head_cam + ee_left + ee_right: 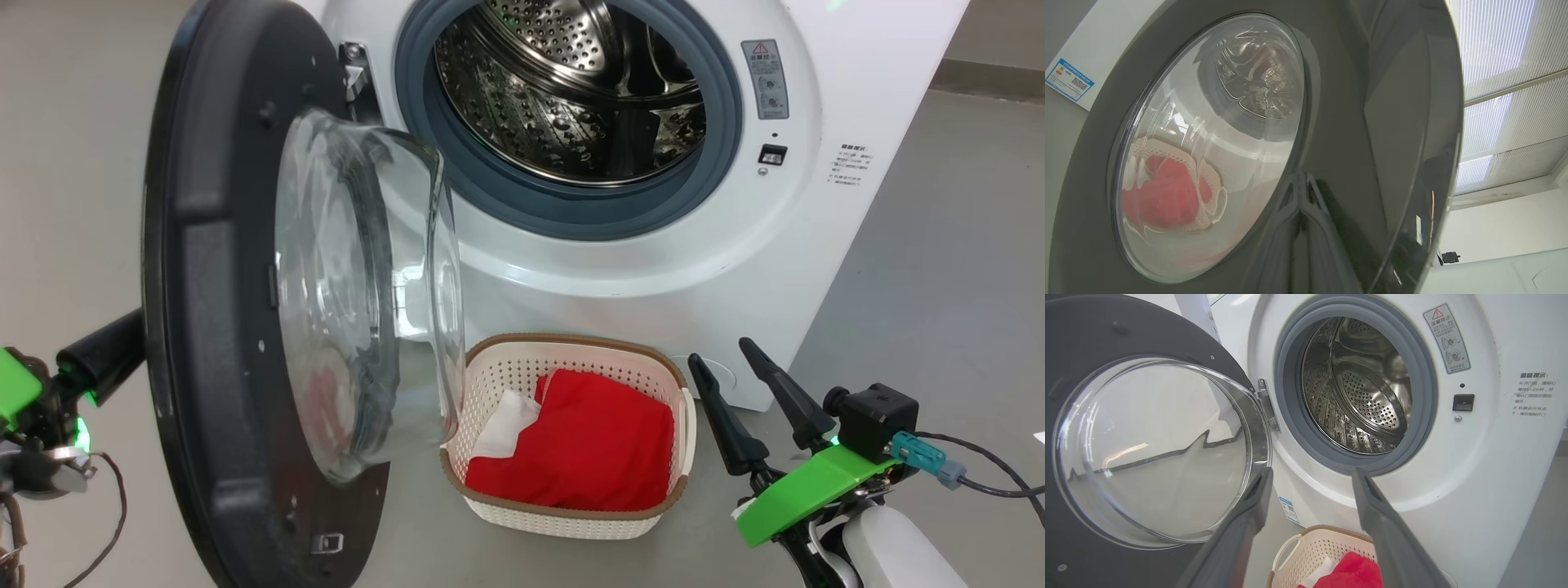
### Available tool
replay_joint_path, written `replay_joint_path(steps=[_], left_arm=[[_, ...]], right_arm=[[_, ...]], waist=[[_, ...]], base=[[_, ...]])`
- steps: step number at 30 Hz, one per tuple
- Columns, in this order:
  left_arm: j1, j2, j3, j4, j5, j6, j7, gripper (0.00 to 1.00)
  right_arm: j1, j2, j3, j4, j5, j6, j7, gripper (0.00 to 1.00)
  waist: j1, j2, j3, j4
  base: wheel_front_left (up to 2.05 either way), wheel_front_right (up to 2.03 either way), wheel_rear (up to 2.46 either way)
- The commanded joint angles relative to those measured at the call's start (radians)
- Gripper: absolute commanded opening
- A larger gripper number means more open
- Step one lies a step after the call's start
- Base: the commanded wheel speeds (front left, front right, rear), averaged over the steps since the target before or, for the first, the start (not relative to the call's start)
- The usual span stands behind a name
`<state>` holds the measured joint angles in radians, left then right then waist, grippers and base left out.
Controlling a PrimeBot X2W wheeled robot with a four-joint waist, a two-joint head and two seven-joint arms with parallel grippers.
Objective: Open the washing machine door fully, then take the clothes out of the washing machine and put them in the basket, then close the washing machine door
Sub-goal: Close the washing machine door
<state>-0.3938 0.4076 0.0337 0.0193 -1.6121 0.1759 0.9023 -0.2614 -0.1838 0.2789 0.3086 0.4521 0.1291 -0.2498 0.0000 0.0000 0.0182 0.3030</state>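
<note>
The white washing machine (pixel 653 269) stands with its drum (pixel 571 90) bare, also in the right wrist view (pixel 1367 400). The washing machine door (pixel 212 286) hangs about half open, glass bowl facing the opening. On the floor under the opening sits the basket (pixel 506 376), holding the clothes: a red jersey (pixel 596 449) and a white cloth (pixel 506 425). My left gripper (pixel 122 343) is shut, behind the door, its tip against the door's glossy outer face (pixel 1351 122). My right gripper (pixel 722 355) is open and holds nothing, just right of the basket (pixel 1327 531).
The door's black rim reaches low near the floor at the left of the basket. Bare grey floor spreads right of the machine. A cable trails from my right wrist (pixel 980 474). A blue sticker (pixel 1069 79) marks the machine's lower front corner.
</note>
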Motion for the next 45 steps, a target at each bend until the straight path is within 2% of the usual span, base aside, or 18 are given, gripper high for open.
replay_joint_path(steps=[1,11,17,18,19,20,21,22,26,30,39,45], left_arm=[[-0.03,0.035,0.033,-0.042,0.001,0.003,0.002,0.0],[-0.037,0.045,0.051,-0.005,0.063,-0.018,-0.068,0.0],[-0.039,0.056,0.049,0.036,0.134,-0.066,-0.134,0.0],[-0.036,0.06,0.049,0.037,0.142,-0.077,-0.14,0.08],[-0.032,0.065,0.05,0.039,0.152,-0.086,-0.147,0.33],[-0.026,0.07,0.05,0.041,0.162,-0.095,-0.154,0.45],[-0.02,0.072,0.053,0.043,0.169,-0.101,-0.162,0.68],[-0.014,0.075,0.055,0.046,0.176,-0.105,-0.17,1.0],[0.011,0.087,0.06,0.047,0.219,-0.133,-0.21,1.0],[0.053,0.097,0.06,0.022,0.314,-0.173,-0.305,1.0],[0.177,0.064,0.087,-0.039,0.463,-0.189,-0.508,1.0],[0.269,0.058,0.068,-0.081,0.61,-0.206,-0.641,1.0]], right_arm=[[-0.006,0.006,0.015,-0.026,0.012,0.002,-0.012,1.0],[-0.002,0.006,0.013,-0.023,0.01,0.002,-0.012,1.0],[-0.001,0.006,0.014,-0.02,0.012,0.002,-0.012,1.0],[0.0,0.006,0.014,-0.02,0.012,0.002,-0.012,1.0],[0.0,0.006,0.014,-0.02,0.013,0.002,-0.012,1.0],[0.001,0.006,0.014,-0.02,0.013,0.002,-0.012,1.0],[0.002,0.006,0.013,-0.021,0.013,0.002,-0.012,1.0],[0.003,0.006,0.013,-0.021,0.014,0.002,-0.012,1.0],[0.007,0.007,0.015,-0.021,0.015,0.002,-0.012,1.0],[0.01,0.01,0.017,-0.022,0.017,0.002,-0.012,1.0],[0.021,0.013,0.015,-0.024,0.019,0.002,-0.012,1.0],[0.022,0.013,0.018,-0.026,0.02,0.002,-0.012,1.0]], waist=[[0.0,0.0,-0.001,0.001],[0.0,0.0,-0.007,0.024],[0.0,0.0,-0.012,0.048],[0.0,0.0,-0.013,0.051],[0.0,0.0,-0.014,0.054],[0.0,0.0,-0.016,0.057],[0.0,0.0,-0.017,0.06],[0.0,0.0,-0.018,0.063],[0.0,0.0,-0.022,0.075],[0.0,0.0,-0.026,0.082],[0.0,0.0,-0.034,0.107],[0.0,0.0,-0.036,0.124]], base=[[0.0,0.0,0.0],[0.0,0.0,0.0],[0.0,0.0,0.0],[0.0,0.0,0.0],[0.0,0.0,0.0],[0.0,0.0,0.0],[0.0,0.0,0.0],[0.0,0.0,0.0],[0.0,0.0,0.0],[0.0,0.0,0.0],[0.0,0.0,0.0],[0.0,0.0,0.0]])
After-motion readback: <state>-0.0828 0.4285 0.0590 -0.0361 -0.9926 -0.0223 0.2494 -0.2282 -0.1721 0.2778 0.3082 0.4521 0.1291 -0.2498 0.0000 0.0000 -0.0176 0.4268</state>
